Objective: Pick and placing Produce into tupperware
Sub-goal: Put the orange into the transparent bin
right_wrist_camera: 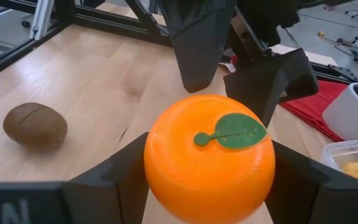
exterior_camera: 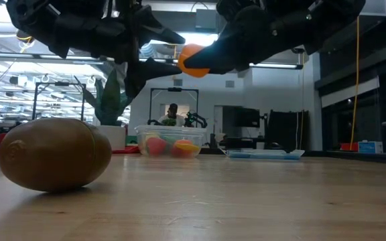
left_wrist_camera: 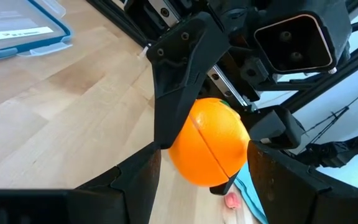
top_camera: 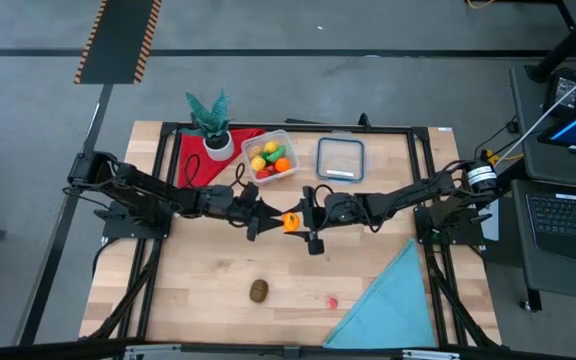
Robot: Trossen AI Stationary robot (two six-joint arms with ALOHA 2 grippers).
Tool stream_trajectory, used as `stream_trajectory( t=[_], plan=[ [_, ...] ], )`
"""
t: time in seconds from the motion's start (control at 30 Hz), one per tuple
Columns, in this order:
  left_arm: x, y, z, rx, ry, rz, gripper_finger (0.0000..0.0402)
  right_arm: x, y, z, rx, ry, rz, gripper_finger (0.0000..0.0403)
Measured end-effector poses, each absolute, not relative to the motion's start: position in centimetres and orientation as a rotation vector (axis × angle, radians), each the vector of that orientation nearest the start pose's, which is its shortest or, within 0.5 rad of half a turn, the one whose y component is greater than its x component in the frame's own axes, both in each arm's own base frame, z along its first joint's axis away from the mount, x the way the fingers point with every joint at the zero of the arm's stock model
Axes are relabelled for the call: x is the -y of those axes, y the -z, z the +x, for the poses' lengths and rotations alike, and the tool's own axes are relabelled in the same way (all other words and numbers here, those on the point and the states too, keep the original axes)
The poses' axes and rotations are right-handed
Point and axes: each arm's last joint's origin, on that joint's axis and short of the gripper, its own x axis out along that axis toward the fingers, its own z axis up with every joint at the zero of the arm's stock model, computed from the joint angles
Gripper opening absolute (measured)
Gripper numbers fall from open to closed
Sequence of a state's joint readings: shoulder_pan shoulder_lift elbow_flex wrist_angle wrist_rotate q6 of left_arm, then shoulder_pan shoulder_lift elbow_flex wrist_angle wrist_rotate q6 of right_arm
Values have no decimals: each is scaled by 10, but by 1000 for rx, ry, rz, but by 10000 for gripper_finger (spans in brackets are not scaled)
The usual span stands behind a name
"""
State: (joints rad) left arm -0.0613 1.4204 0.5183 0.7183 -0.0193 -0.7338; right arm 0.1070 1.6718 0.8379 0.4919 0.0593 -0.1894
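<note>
Orange toy fruit (top_camera: 290, 222): held in the air above mid-bench, between the two grippers, green leaf sticker on top.
Right gripper (top_camera: 299, 220): reaches in from the right, fingers pinching the orange on both sides.
Left gripper (top_camera: 268, 217): reaches in from the left, fingers spread, tips flanking the orange; can't tell if they touch it.
Tupperware (top_camera: 290, 171): clear squarish container at the back of the bench, just right of the potted plant, well behind the grippers.
Produce in tupperware (top_camera: 271, 156): several small pieces inside: yellow, orange, green and red.
Kiwi (top_camera: 258, 290): brown, lying alone on the front part of the bench, well apart from the container.
Pink piece (top_camera: 331, 301): small, on the front of the bench near the blue cloth's edge; too small to name.
Lid (top_camera: 340, 158): flat, clear, blue-grey rim, lying just right of the tupperware.
Potted plant (top_camera: 211, 125): green leaves, white pot, back left, standing on the red cloth's edge.
Red cloth (top_camera: 193, 158): back left, under and beside the plant.
Blue cloth (top_camera: 386, 300): triangular, front right corner.
Bench (top_camera: 198, 285): light wood top, black frame.
Person (exterior_camera: 173, 114): far back in the room in the low view, beyond the bench.
</note>
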Motion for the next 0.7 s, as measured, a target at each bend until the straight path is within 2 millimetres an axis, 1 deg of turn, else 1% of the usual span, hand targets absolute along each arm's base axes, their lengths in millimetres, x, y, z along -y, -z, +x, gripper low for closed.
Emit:
stream_trajectory(
  t=[0.17, 0.47, 0.7],
  plan=[
    [18, -193, 276, -215, -32, -719, 228, -36, -192, 345, -335, -81, -215, 242],
    [24, -195, 276, -191, -46, -710, 228, -36, -193, 345, -331, -80, -217, 242],
    [24, -194, 276, -206, -45, -684, 228, -35, -193, 345, -332, -80, -216, 242]
  ],
)
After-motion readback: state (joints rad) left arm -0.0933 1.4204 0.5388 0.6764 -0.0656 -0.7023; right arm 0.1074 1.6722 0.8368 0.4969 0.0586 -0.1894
